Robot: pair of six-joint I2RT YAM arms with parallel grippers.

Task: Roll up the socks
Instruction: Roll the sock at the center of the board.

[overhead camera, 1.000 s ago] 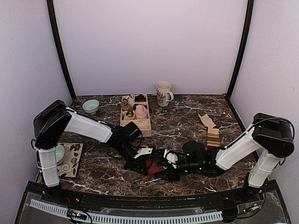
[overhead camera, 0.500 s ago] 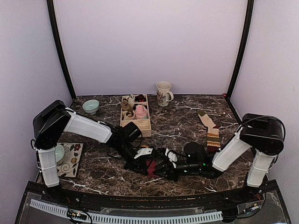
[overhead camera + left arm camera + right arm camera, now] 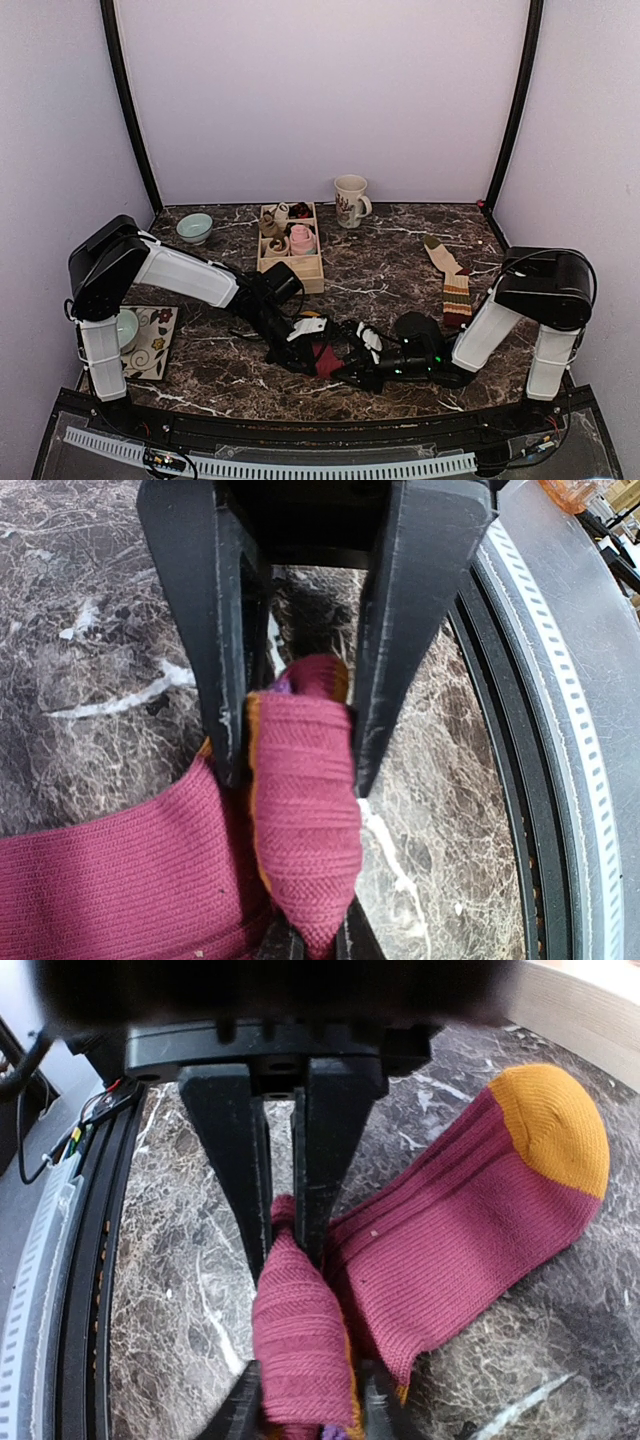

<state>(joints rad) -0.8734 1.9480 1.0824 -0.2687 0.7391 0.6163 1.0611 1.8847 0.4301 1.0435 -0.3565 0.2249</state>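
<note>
Left gripper (image 3: 300, 765) was clamped on a thick folded wad of the maroon sock (image 3: 300, 830), both fingers (image 3: 225, 680) pressed against the knit. Right gripper (image 3: 283, 1230) was pinched almost shut on a thin ridge of the same sock, the fabric bunching up below its fingertips.

In the top view we saw both grippers meeting at lower centre of the frame, the sock (image 3: 325, 358) squeezed between them near the front edge of the marble table (image 3: 380, 270).

Versus a second earlier, the right gripper had closed its fingers further. Its upper arm had swung in from the right edge. The sock looked more bunched. The left arm had barely shifted.

In the right wrist view, the sock's flat part ran from bottom centre to upper right, with the orange toe (image 3: 555, 1125) at the far upper-right end. From the top view we could only make out a bit of orange at the upper left of the bundle; the rest of the axis was hidden by the grippers.

A second striped sock (image 3: 455, 285) lay flat at right, unmoved, its long axis near vertical in frame and leaning upper left. A wooden box (image 3: 300, 272), mug (image 3: 350, 200) and bowl (image 3: 195, 228) sat further back.
</note>
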